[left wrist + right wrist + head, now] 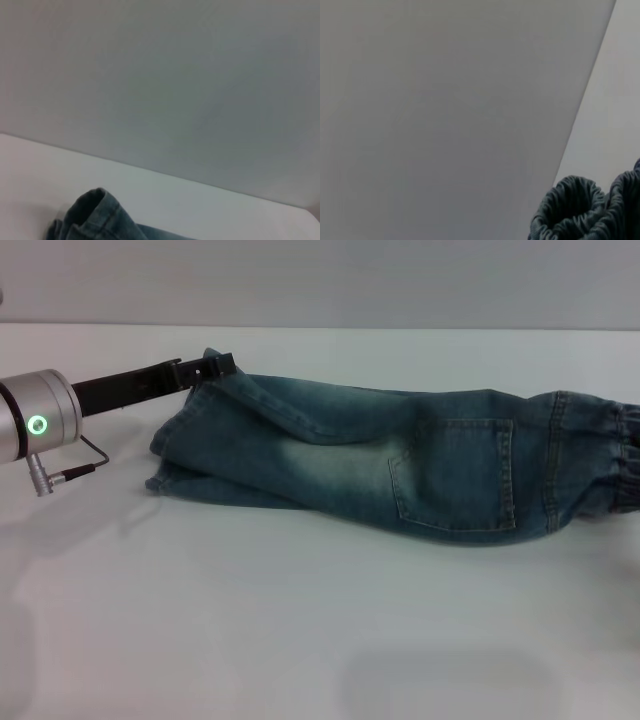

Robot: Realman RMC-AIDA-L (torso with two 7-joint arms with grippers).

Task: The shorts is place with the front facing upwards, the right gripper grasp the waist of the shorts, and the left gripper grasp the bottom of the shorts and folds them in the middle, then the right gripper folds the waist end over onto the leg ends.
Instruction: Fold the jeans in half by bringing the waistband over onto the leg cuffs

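Head view: left tool (218,367) touches shorts' (400,465) leg ends (185,445).

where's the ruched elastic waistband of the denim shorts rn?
In the head view, the gathered dark-blue waistband lies at the robot's far right on the white table, opposite the left gripper at the leg hems.

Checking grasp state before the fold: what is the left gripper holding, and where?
The left gripper sits at the shorts' leg ends; whether it grips them cannot be told.
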